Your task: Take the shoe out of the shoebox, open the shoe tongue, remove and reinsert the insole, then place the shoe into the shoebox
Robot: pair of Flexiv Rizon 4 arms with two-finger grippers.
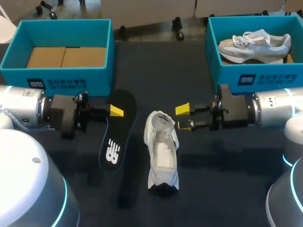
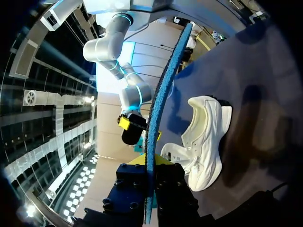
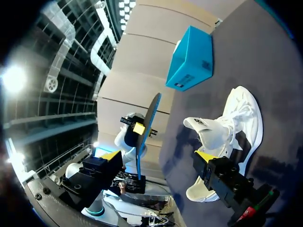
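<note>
A white shoe (image 1: pixel 161 151) lies on the dark table, its opening facing up and its tongue pulled back. Left of it, my left gripper (image 1: pixel 115 111) is shut on the upper edge of the black insole (image 1: pixel 116 135), which hangs tilted beside the shoe. In the left wrist view the insole (image 2: pixel 156 109) runs edge-on out from between the gripper's (image 2: pixel 150 163) fingers, with the shoe (image 2: pixel 204 142) off to one side. My right gripper (image 1: pixel 183 117) stands open just right of the shoe's collar, holding nothing. From the right wrist, its gripper (image 3: pixel 158 157) is wide apart beside the shoe (image 3: pixel 227 130).
A teal shoebox (image 1: pixel 57 71) with cardboard inside stands at the back left. Another teal shoebox (image 1: pixel 255 75) at the back right holds a second grey-white shoe (image 1: pixel 255 45). Bare table lies in front of the shoe.
</note>
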